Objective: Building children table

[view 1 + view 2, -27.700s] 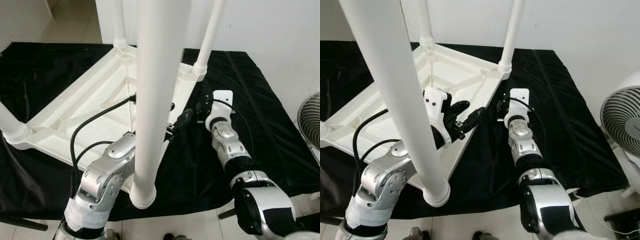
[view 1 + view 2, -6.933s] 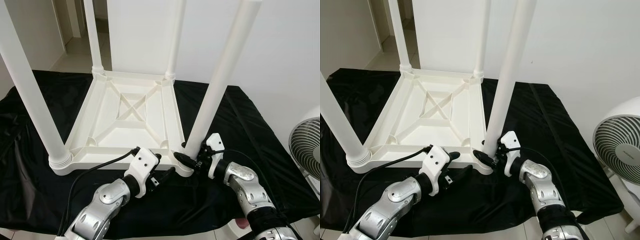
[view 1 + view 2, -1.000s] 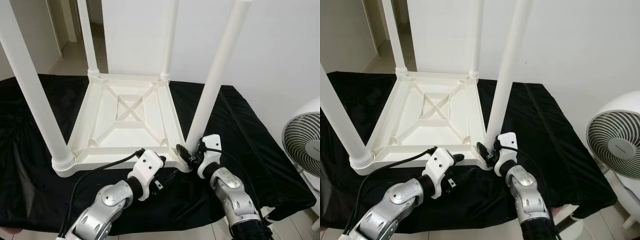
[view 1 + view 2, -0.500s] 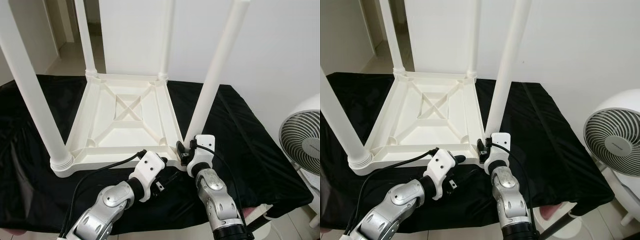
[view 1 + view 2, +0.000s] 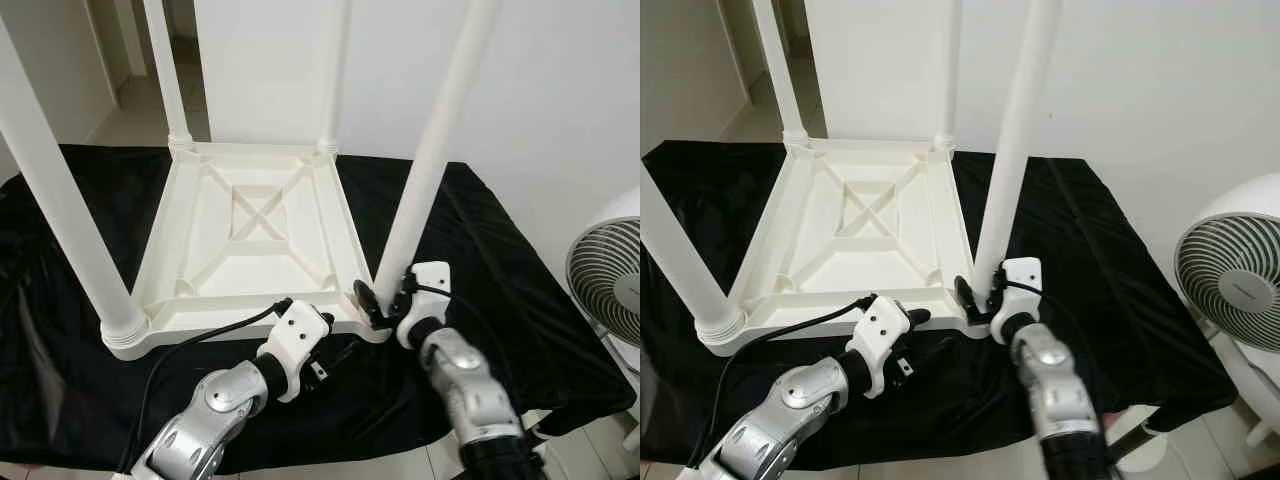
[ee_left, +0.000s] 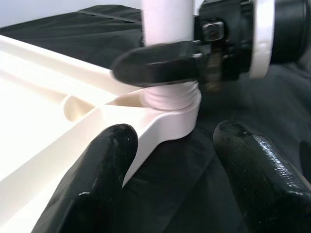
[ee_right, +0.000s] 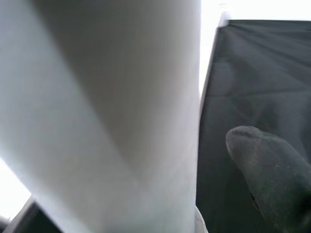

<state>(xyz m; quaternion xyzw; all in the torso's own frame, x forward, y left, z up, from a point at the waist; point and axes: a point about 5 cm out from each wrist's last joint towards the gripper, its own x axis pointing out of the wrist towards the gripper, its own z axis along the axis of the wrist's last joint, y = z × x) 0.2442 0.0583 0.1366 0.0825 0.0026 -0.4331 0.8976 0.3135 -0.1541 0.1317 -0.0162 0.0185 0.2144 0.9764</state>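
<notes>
White plastic table (image 5: 250, 235) lies upside down on a black cloth (image 5: 480, 250), all four legs pointing up. Landmark for positions: the near right leg (image 5: 425, 170), seated in its corner socket at the table's front right corner.

Right gripper (image 5: 385, 300): at the base of the near right leg, just above the socket. One black finger (image 6: 155, 65) lies across the front of the leg, touching it; the other finger (image 7: 269, 170) shows beside the leg in the right wrist view. The fingers sit on either side of the leg, but whether they press on it I cannot tell.

Left gripper (image 6: 177, 160): just in front of the same corner, low over the cloth. Fingers apart, holding nothing; one fingertip (image 6: 109, 145) sits against the table's front rim, the other (image 6: 252, 155) over bare cloth beside the corner.

White fan (image 5: 1230, 270) stands on the floor, well to the right of the near right leg, off the cloth.
</notes>
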